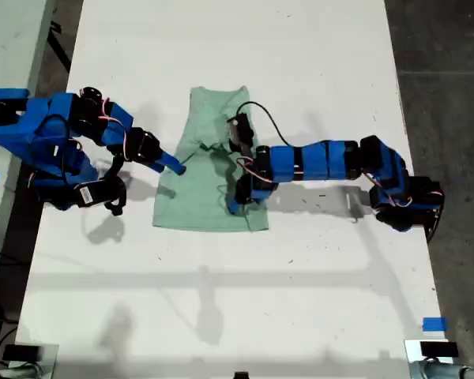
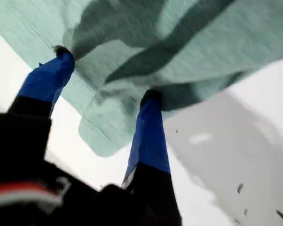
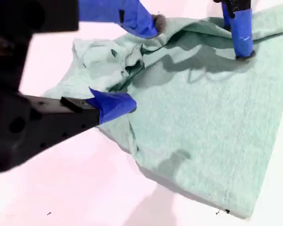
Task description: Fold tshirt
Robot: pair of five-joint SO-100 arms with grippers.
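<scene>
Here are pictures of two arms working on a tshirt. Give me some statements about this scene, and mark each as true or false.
1. The tshirt lies on a white table. True.
2. The tshirt is already folded into a neat small square. False: it lies mostly spread out, with bunched wrinkles in the upper half.
3. My first end effector has its fingers spread apart, tips on the cloth. True.
4. My second end effector hovers far from the tshirt. False: it is at the tshirt's edge on the exterior view's left.
</scene>
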